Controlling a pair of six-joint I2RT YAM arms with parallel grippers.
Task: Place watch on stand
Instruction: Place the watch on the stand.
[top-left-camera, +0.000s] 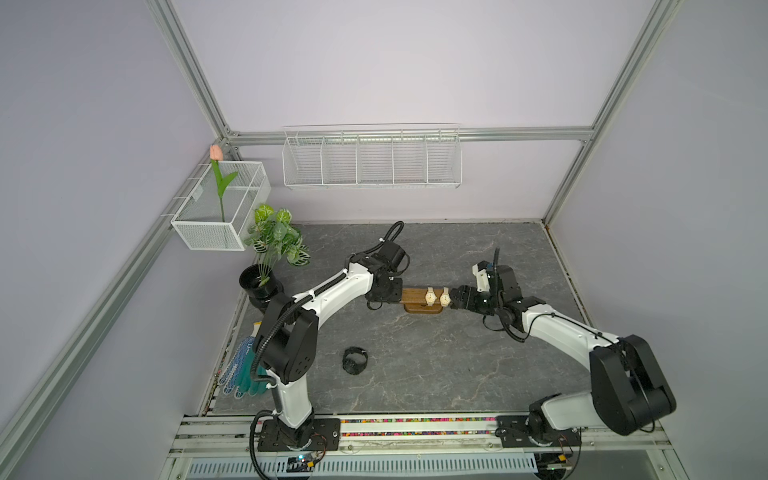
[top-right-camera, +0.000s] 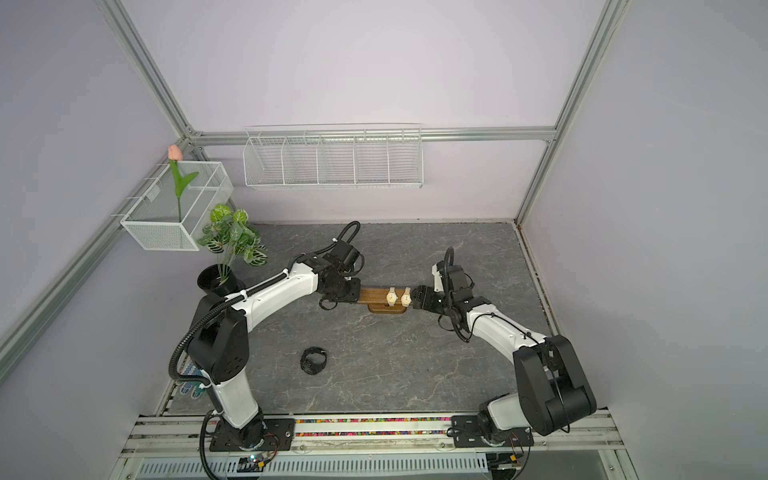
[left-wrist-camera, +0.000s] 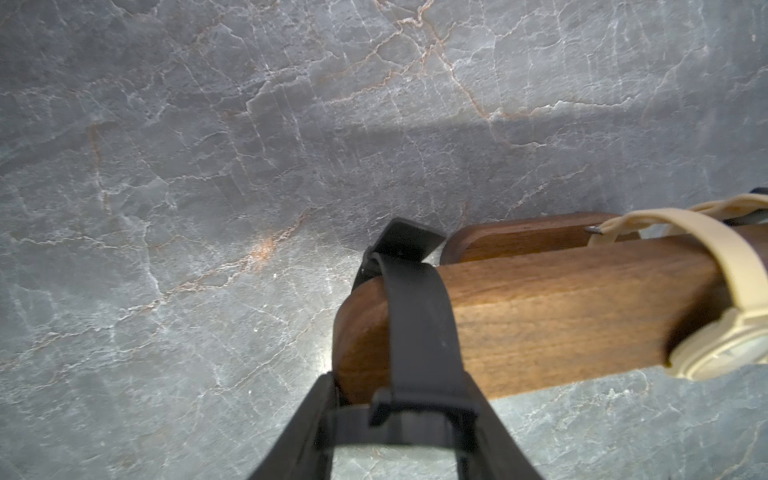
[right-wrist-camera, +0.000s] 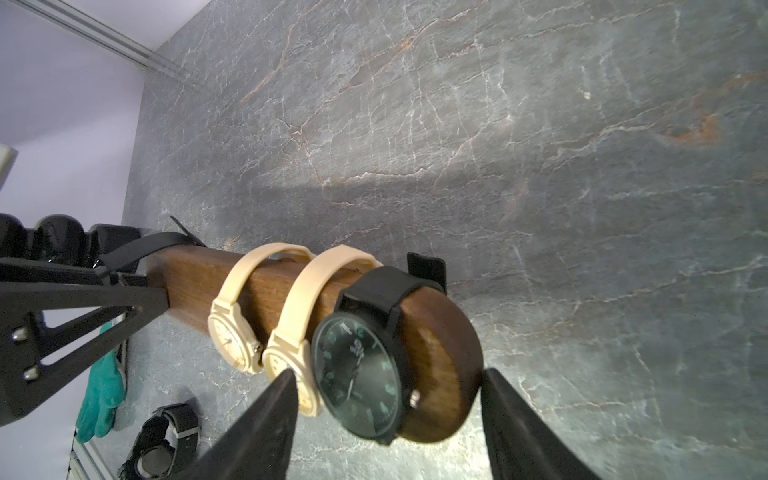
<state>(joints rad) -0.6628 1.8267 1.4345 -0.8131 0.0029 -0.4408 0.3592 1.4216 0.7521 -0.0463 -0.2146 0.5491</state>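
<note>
Stand (top-left-camera: 413, 296) bearing two beige watches (top-left-camera: 431, 296), two black watches (right-wrist-camera: 357, 370), one pinched in left jaws; right jaws spread; third black watch (top-left-camera: 355, 360) on counter (top-left-camera: 457, 365).

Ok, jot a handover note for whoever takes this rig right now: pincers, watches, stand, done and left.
Left pincer: shut on a black-strap watch, its band looped over the end of the stand on that side.
Right pincer: open, straddling the dark-dial watch at the opposite end.
Done: two beige watches and the dark-dial watch on the bar.
Left: seat and release the black-strap watch; a loose black watch lies on the table.
</note>
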